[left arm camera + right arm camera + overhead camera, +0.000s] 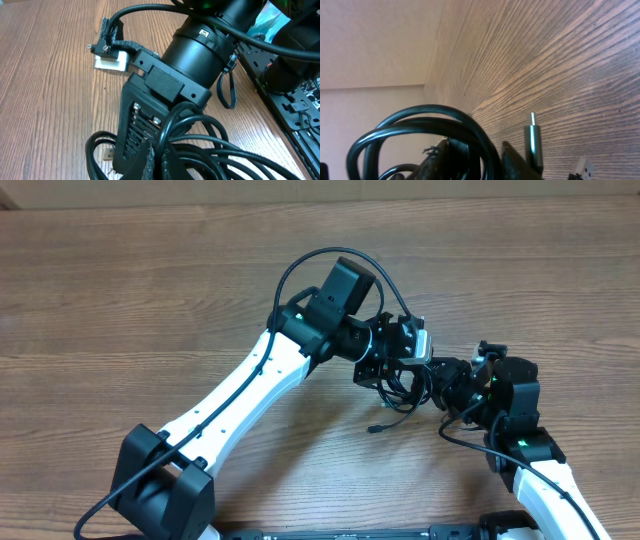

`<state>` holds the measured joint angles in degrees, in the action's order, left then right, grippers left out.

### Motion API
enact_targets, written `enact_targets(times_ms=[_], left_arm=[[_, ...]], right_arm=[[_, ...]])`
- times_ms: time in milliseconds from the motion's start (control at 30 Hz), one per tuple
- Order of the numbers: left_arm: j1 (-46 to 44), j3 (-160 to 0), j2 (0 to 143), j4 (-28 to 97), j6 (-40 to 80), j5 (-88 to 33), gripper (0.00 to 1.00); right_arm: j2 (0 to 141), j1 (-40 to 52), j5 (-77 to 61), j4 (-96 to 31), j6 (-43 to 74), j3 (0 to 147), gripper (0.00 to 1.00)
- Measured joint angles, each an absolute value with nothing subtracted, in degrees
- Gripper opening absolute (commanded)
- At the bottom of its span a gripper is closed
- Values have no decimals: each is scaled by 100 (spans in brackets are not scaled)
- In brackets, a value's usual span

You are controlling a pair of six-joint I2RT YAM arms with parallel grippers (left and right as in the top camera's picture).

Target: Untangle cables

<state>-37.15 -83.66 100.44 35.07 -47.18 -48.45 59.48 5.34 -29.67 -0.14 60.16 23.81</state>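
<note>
Cables in black knotted coil mid-table, L gripper clenched on coil, R gripper jaws straddling loops, grip unclear, loose plug hanging above wood table nearer

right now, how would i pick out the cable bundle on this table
On the wooden table, look right of centre, where the white left arm and the right arm meet. The cable bundle is the knot of thin black loops between them, thinner than the arms' own cables, with one strand trailing to a small plug.
</note>
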Motion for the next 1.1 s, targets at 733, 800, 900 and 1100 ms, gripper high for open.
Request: enact_targets(times_ms=[733,800,900,1100], left_arm=[[-3717,-8366,10044,3553,-4012,-3854,4],[-3717,-8366,10044,3548,-3660,-3529,4],[-3745,-8366,10044,3503,-2943,-2910,4],[-3785,-8368,10044,3463,-1804,-2088,4]], right_arm=[[5953,532,-2930,-49,5996,2381,4],[5953,534,-2928,-47,5999,2381,4],[5959,534,-2932,19,5999,2381,4],[5986,532,-3114,401,5911,2379,4]])
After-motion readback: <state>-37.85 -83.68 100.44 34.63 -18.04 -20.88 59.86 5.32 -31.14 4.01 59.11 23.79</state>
